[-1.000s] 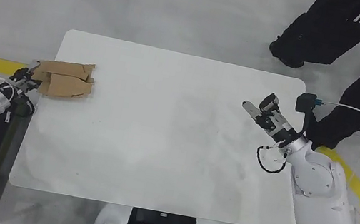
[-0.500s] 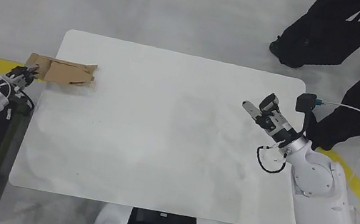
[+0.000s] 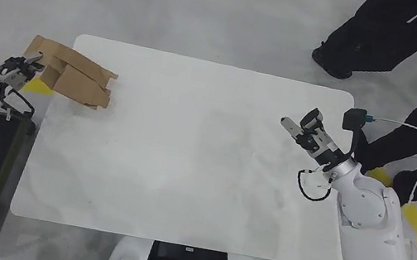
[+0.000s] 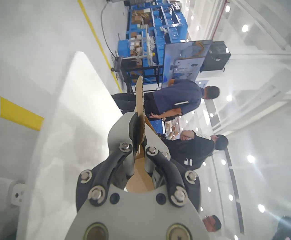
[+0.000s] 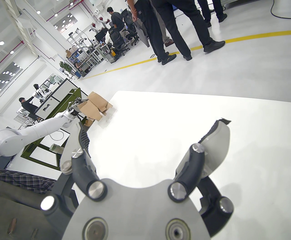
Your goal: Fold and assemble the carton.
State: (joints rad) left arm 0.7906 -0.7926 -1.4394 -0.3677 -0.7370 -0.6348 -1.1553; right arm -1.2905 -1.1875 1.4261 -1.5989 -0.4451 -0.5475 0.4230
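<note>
Your left gripper [image 4: 139, 124] is squeezed tight on one edge of the brown carton [image 3: 74, 79]. The carton is mostly flat and tilted. It is at the far left corner of the white table [image 3: 183, 176], and part of it sticks out past the table's left edge. Your right gripper [image 5: 151, 126] has its fingers spread wide and holds nothing. It is over the table, near the right edge.

Overhead camera looks down; both wrist cameras share the table [image 3: 183, 176].
</note>
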